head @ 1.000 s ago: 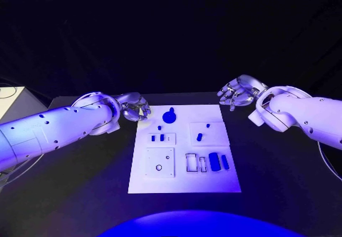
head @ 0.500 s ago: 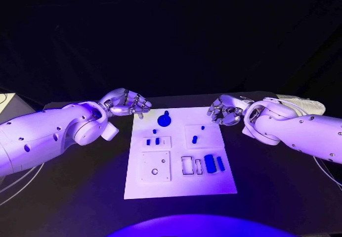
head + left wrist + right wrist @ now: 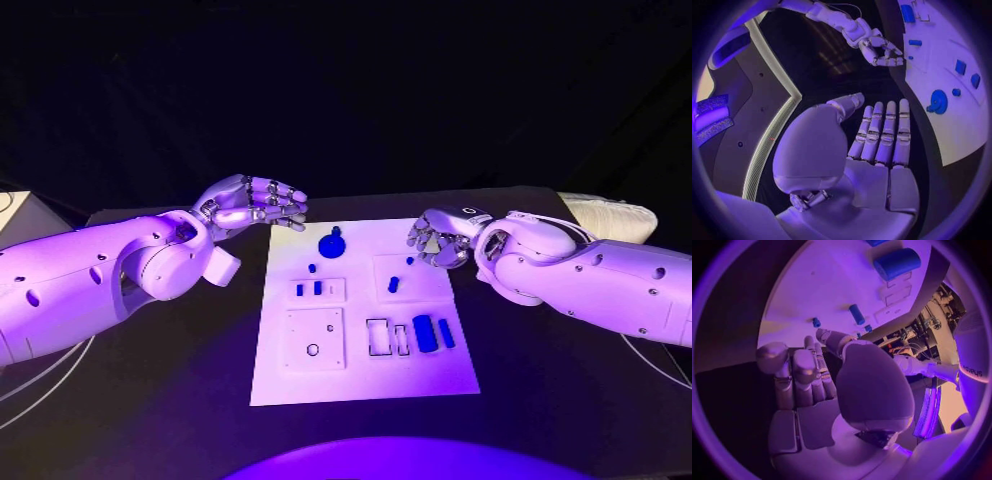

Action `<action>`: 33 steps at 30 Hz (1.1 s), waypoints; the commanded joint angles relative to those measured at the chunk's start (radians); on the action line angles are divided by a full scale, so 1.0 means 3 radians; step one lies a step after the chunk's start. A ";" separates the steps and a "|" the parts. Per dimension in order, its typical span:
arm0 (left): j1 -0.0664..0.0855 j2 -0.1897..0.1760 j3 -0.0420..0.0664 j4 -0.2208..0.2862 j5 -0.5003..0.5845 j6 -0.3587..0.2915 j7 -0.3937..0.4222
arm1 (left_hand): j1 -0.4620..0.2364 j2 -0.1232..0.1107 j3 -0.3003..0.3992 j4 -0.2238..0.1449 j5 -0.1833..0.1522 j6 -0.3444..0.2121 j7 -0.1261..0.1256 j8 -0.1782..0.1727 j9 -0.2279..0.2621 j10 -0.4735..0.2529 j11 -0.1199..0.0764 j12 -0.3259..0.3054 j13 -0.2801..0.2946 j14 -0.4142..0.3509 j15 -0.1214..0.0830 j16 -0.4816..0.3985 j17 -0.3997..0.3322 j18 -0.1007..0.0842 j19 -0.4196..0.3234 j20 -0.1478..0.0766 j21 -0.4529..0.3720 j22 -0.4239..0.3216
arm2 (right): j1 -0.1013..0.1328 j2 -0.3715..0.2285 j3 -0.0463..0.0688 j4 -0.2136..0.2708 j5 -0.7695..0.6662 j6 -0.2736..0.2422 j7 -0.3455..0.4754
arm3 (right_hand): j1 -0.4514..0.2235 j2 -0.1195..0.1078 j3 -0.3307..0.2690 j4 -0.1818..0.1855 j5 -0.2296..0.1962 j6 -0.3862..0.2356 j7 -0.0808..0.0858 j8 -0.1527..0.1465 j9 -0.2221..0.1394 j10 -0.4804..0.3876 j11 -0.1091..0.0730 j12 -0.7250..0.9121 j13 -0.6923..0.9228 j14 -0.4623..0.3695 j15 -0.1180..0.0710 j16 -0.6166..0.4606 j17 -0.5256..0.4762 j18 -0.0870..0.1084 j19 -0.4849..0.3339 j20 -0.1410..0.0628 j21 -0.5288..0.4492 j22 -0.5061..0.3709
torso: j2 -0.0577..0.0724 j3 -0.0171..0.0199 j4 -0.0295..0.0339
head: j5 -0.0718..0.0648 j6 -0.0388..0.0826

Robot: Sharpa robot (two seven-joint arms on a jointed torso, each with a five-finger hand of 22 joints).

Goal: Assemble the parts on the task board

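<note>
The black table (image 3: 144, 400) spreads under everything, and dead centre on it lies the white rectangular task board (image 3: 364, 380), flat, its long side running from six o'clock up to twelve.

At nine o'clock the white left arm (image 3: 87, 280) sweeps in, and its silver left hand (image 3: 257, 205) hovers off the board's eleven-o'clock corner, above the table. Released, holding nothing: the wrist camera shows the palm bare and the fingers (image 3: 879, 135) straight, side by side.

From three o'clock comes the white right arm (image 3: 591, 280). The silver right hand (image 3: 437, 236) sits over the board's one-o'clock edge, fingers curled downward in the head view; its wrist camera shows the fingers (image 3: 804, 375) lying together with nothing in them. They do not touch the board.

Now the parts, all on the board. At twelve o'clock, the round blue disc with a short stem (image 3: 333, 243), biggest of the lot. At four o'clock, the stout blue cylinder (image 3: 426, 331) lies beside a slimmer blue bar (image 3: 447, 333), next to two empty rectangular slots (image 3: 388, 337). Right of centre, a small blue peg (image 3: 394, 284) lies on a raised square panel, a tinier blue stud (image 3: 410, 260) above it. At ten o'clock, two small blue blocks (image 3: 309, 288) sit side by side on another panel. At seven o'clock, a white square plate with a round hole (image 3: 315, 340).
</note>
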 commanded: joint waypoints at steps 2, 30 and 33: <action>-0.0001 -0.0005 0.0002 0.0037 0.0050 0.0013 0.0136 | 0.0040 0.0022 -0.0120 -0.0029 -0.0005 0.0049 0.0047 -0.0020 -0.0014 0.0051 -0.0040 -0.0041 0.0003 0.0461 -0.0117 0.0137 0.0124 0.0046 0.0354 -0.0150 0.0144 0.0036 | -0.0032 0.0058 -0.0003 -0.0037 -0.0205 0.0004 -0.0114 | -0.0046 -0.0008 0.0017 0.0007 -0.0027 -0.0021 0.0000 -0.0025 0.0007 -0.0031 -0.0003 -0.0009 -0.0002 0.0105 0.0032 0.0059 0.0039 -0.0032 0.0033 -0.0006 0.0047 0.0046 | 0.0002 0.0003 0.0001 | -0.0010 -0.0008; -0.0001 0.0020 0.0000 0.0065 0.0012 -0.0133 0.0097 | 0.0031 0.0058 -0.0224 -0.0030 0.0007 0.0084 0.0136 -0.0060 -0.0061 0.0047 -0.0003 0.0023 0.0008 0.0458 -0.0103 0.0186 0.0268 0.0012 0.0324 -0.0173 0.0183 0.0095 | -0.0146 0.0295 -0.0021 -0.0228 -0.0342 0.0021 -0.0201 | -0.0093 0.0023 0.0057 0.0045 -0.0013 0.0048 -0.0013 0.0011 0.0069 0.0022 -0.0018 0.0006 0.0008 0.0142 0.0023 0.0494 0.0343 -0.0087 0.0119 0.0000 0.0414 0.0426 | 0.0000 0.0000 -0.0001 | 0.0001 -0.0024; -0.0001 0.0021 0.0000 0.0066 0.0011 -0.0130 0.0092 | 0.0031 0.0059 -0.0225 -0.0029 0.0007 0.0081 0.0137 -0.0061 -0.0062 0.0043 -0.0002 0.0024 0.0007 0.0457 -0.0102 0.0187 0.0270 0.0011 0.0323 -0.0172 0.0183 0.0095 | -0.0160 0.0312 -0.0023 -0.0240 -0.0342 0.0035 -0.0202 | -0.0089 0.0034 0.0061 0.0042 -0.0013 0.0072 -0.0020 0.0028 0.0086 0.0048 -0.0026 0.0012 0.0011 0.0146 0.0018 0.0552 0.0384 -0.0092 0.0123 -0.0004 0.0453 0.0469 | -0.0001 0.0000 -0.0003 | 0.0002 -0.0027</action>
